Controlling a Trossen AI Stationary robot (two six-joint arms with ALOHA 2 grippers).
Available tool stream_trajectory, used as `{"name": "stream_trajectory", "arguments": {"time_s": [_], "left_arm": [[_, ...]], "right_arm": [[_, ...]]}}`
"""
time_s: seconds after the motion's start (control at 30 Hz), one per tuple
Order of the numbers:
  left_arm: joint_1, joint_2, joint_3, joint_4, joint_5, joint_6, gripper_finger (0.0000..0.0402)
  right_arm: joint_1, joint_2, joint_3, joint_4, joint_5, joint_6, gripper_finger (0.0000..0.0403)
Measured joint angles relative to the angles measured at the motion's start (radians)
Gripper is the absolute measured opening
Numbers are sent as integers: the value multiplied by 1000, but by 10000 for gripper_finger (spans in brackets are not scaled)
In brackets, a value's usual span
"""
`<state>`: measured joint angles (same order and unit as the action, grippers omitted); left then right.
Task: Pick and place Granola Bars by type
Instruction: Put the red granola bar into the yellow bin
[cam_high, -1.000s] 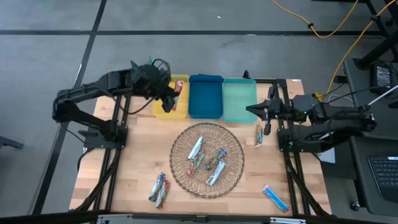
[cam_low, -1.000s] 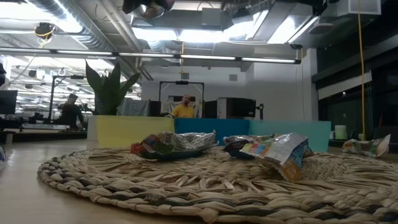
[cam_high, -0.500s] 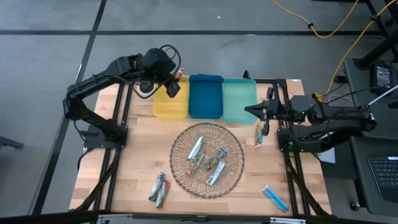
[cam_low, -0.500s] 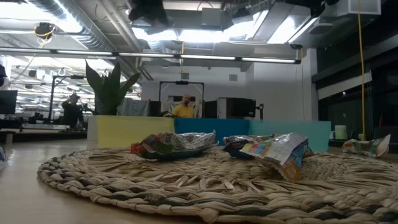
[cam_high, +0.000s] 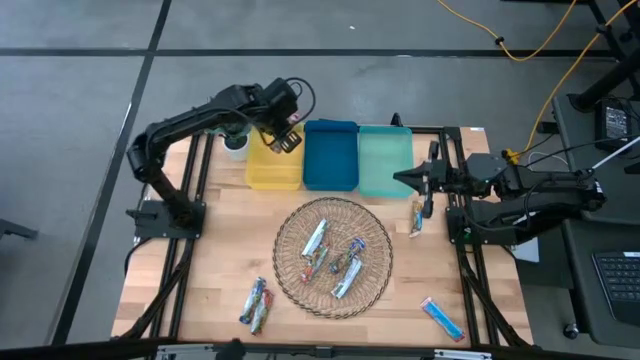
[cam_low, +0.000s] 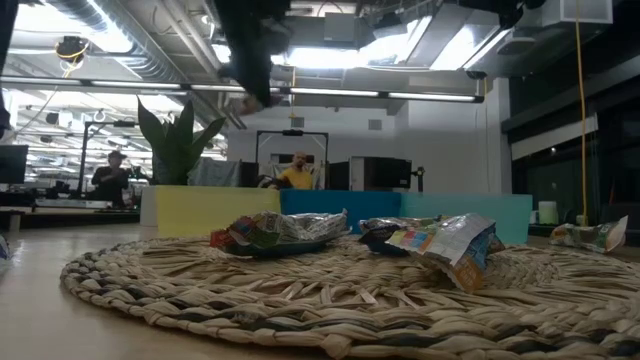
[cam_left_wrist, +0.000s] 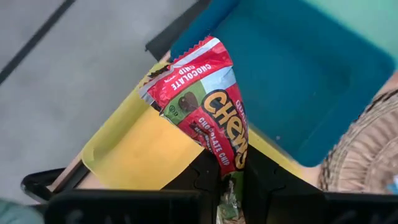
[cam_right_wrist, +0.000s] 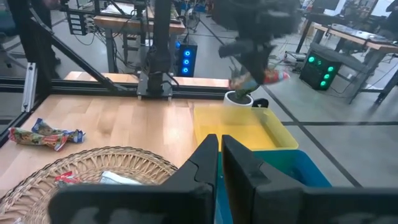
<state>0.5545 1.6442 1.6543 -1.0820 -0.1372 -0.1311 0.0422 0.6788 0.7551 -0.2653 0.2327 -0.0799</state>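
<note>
My left claw (cam_high: 284, 140) is clamped tight on a red-wrapped granola bar (cam_left_wrist: 206, 106), its free end sticking out past my fingers (cam_left_wrist: 205, 177). I hold it above the yellow tray (cam_high: 272, 172), near that tray's far edge, at about 11 o'clock on the worktop (cam_high: 228, 262) as the overhead camera sees it. The blue tray (cam_high: 331, 158) sits just beside the yellow one, and the teal tray (cam_high: 384, 160) beside that.

My right claw (cam_high: 404, 177) is fully closed on nothing, waiting at about 2 o'clock by the near corner of the teal tray.

The round wicker basket (cam_high: 289, 270) lies in the middle of the worktop with several wrapped bars (cam_high: 335, 258) scattered in it, silver and mixed colours. More bars lie on the bare wood: a tan-green bar (cam_high: 417, 217) at 3 o'clock just beside the basket, a bright blue bar (cam_high: 441, 318) at 5 o'clock well apart from it, and two crumpled bars (cam_high: 256, 304) at 7 o'clock just off the basket's rim
</note>
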Motion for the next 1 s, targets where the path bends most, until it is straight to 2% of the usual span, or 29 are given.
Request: {"name": "stream_trajectory", "arguments": {"time_s": [0.33,0.53,0.67,1.0], "left_arm": [[71,144,-22,20,59,52,33],[115,161,-139,112,131,45,33],[129,161,-210,151,135,32,33],[99,160,-362,275,167,-4,33]], "right_arm": [[0,0,0,-40,-50,27,26],[0,0,0,-68,-50,27,26],[0,0,0,-69,-50,26,26],[0,0,0,-69,-50,25,26]]}}
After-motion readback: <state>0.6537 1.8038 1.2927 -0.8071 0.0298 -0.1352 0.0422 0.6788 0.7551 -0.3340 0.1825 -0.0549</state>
